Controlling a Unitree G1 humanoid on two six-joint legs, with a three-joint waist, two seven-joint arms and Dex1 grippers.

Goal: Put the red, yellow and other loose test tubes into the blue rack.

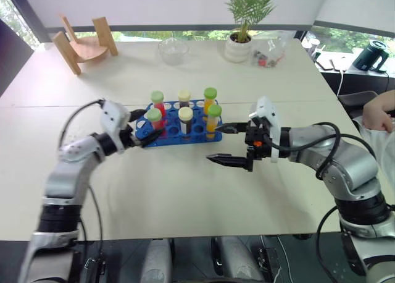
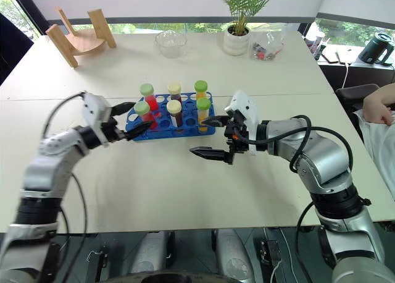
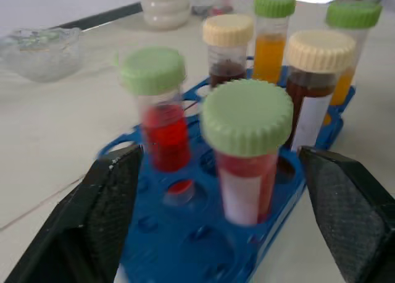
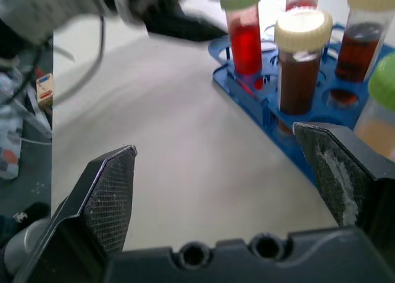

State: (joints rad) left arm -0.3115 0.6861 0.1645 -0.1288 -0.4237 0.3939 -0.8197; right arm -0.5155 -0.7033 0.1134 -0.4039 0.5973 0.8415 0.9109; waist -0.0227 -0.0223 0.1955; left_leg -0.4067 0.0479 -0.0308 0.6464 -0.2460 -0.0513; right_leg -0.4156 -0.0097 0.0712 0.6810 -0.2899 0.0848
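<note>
The blue rack (image 1: 199, 133) stands mid-table and holds several capped tubes. Among them are a green-capped red tube (image 1: 158, 102), a cream-capped brown tube (image 1: 185, 119) and a green-capped yellow tube (image 1: 213, 118). My left gripper (image 1: 142, 127) is open at the rack's left end. Its fingers (image 3: 114, 215) stand on either side of the front green-capped red tube (image 3: 247, 147) without touching it; that tube sits upright in the rack. My right gripper (image 1: 226, 145) hangs open and empty just right of the rack, pointing left towards it.
At the far side of the table are a wooden stand (image 1: 83, 45), a glass bowl (image 1: 173, 50), a potted plant (image 1: 239, 45) and a clear bag (image 1: 270, 53). A person's hand (image 1: 378, 112) shows at the right edge.
</note>
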